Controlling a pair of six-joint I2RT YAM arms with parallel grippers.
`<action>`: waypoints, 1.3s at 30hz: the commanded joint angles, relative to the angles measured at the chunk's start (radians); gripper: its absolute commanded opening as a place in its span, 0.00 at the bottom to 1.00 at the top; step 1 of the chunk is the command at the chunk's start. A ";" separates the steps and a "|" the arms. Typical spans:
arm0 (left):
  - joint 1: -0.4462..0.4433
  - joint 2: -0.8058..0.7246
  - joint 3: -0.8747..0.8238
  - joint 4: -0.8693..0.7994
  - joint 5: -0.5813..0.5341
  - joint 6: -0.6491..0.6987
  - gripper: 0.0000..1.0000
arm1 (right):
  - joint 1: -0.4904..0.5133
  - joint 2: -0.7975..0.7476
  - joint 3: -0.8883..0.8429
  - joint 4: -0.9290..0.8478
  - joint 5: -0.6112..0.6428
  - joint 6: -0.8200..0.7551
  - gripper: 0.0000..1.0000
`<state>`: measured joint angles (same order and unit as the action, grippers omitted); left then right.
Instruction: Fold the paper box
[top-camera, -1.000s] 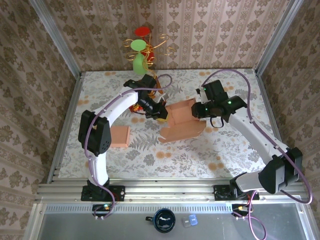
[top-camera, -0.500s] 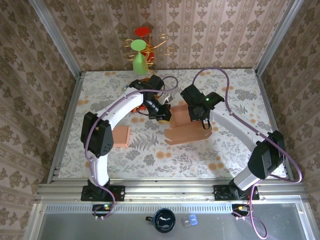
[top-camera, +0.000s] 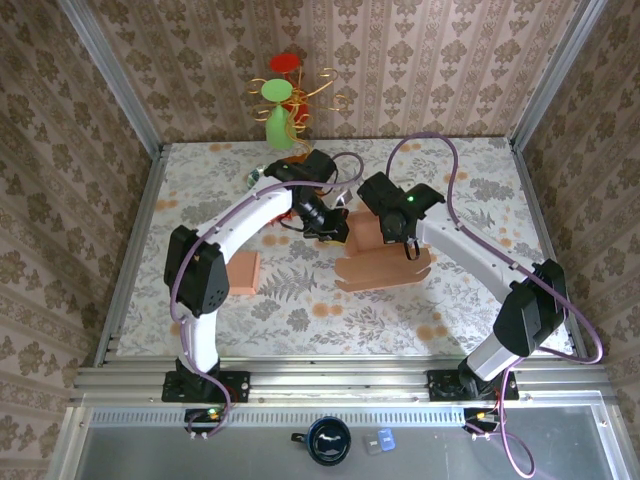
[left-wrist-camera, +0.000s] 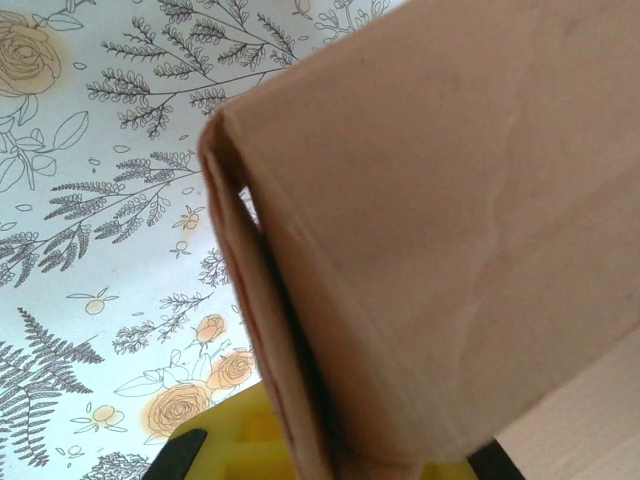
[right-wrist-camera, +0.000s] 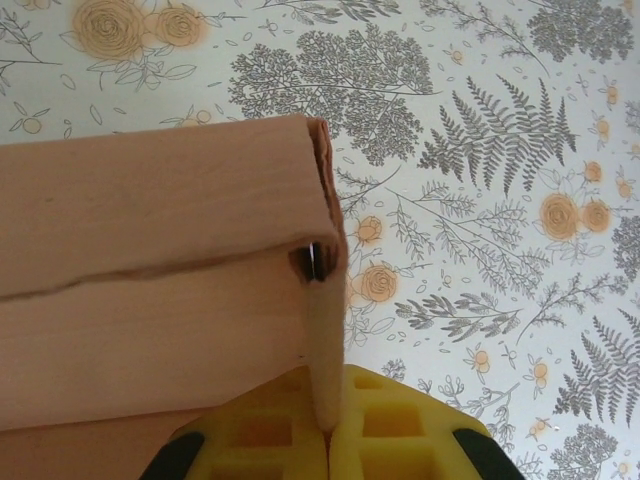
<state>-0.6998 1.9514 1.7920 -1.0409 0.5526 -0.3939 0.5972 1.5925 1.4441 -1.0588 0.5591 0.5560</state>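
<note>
The paper box (top-camera: 385, 262) is held up above the surface (top-camera: 300, 305). My right claw (right-wrist-camera: 328, 440) is pinching its upright flap, and at the box's left end my left claw (top-camera: 337, 232) is seemingly pinching an edge.

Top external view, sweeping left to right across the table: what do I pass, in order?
Small folded cardboard piece → green vase at the far edge → left gripper → paper box.
</note>
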 joint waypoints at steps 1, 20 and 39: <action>-0.003 -0.003 0.033 -0.049 -0.010 -0.012 0.00 | 0.000 0.018 0.019 -0.067 0.120 0.061 0.00; -0.013 0.006 0.030 -0.054 -0.016 -0.005 0.00 | -0.024 0.011 0.062 -0.007 0.051 0.012 0.20; -0.010 0.012 -0.220 0.235 -0.059 -0.099 0.01 | 0.003 0.047 -0.094 0.030 0.038 0.162 0.00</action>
<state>-0.7200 1.9514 1.6310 -0.8726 0.5297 -0.4454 0.6014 1.6165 1.3800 -1.0229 0.5751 0.6521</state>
